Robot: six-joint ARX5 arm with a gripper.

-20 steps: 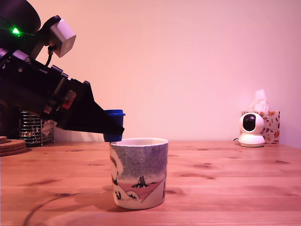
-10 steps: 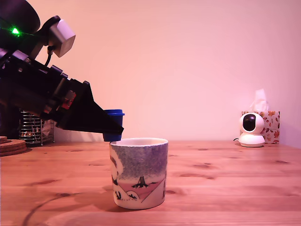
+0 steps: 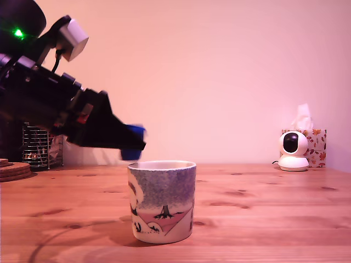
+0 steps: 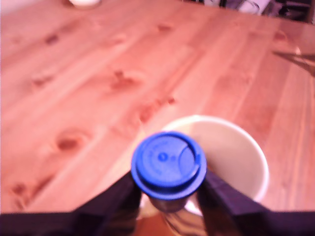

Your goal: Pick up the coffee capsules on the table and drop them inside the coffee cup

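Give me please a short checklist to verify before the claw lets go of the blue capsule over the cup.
1. Capsule between the fingers: ok. The claw is opening around the blue capsule, one finger on each side.
2. Capsule above the cup's mouth: not ok. In the wrist view it overlaps the rim of the cup, not the middle; in the exterior view the capsule sits at the rim on that view's left.
3. Capsule clear of the rim in height: ok.
4. Cup upright on the table: ok.
5. Cup's inside free: cannot tell; the capsule hides part of it.
6. Brown capsule's place: cannot tell; not seen.
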